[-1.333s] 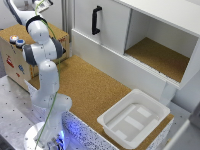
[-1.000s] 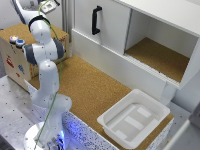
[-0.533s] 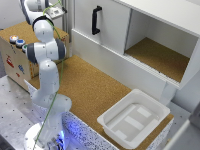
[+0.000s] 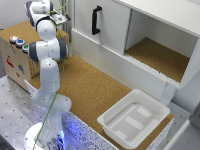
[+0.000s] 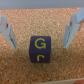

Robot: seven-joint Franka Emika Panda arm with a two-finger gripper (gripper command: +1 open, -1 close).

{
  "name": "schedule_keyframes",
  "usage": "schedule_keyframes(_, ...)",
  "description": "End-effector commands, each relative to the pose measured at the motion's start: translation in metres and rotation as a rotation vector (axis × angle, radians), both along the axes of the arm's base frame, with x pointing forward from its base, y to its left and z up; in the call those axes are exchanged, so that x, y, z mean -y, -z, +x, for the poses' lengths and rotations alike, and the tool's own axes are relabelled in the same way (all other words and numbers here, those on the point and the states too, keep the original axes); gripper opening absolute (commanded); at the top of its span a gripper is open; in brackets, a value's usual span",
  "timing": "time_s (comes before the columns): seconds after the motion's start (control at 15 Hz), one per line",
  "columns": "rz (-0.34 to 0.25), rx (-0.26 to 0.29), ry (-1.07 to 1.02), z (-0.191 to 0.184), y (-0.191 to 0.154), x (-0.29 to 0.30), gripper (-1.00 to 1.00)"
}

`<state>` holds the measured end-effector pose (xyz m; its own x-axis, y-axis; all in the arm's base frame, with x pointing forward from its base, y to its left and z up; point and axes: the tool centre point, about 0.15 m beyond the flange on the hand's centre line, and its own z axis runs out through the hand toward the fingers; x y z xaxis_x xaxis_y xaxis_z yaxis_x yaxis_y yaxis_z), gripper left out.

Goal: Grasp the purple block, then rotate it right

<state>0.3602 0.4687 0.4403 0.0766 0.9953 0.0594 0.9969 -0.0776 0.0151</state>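
My hand [image 5: 40,31] hangs over the purple block [image 5: 41,48], fingers [image 5: 7,31] spread apart on either side, not touching it. The block rests on the cork top of the box.

White arm [image 4: 47,75] — grey joints, blue-lit base; pale blue-grey gripper [image 5: 41,30] fingers.

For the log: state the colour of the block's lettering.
Yellow letters on the purple block, clearest in the wrist view.
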Motion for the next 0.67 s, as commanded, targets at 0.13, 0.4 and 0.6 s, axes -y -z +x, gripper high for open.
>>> schedule_keyframes(0.13, -0.016, 0.016, -0.013, -0.0044, 0.0160, 0.0116, 1.00)
schedule_keyframes(0.4, -0.029, 0.031, -0.011, -0.0037, 0.0181, 0.0132, -1.00)
schedule_keyframes(0.6, -0.045, 0.056, -0.021, -0.0049, 0.0156, 0.0129, -1.00)
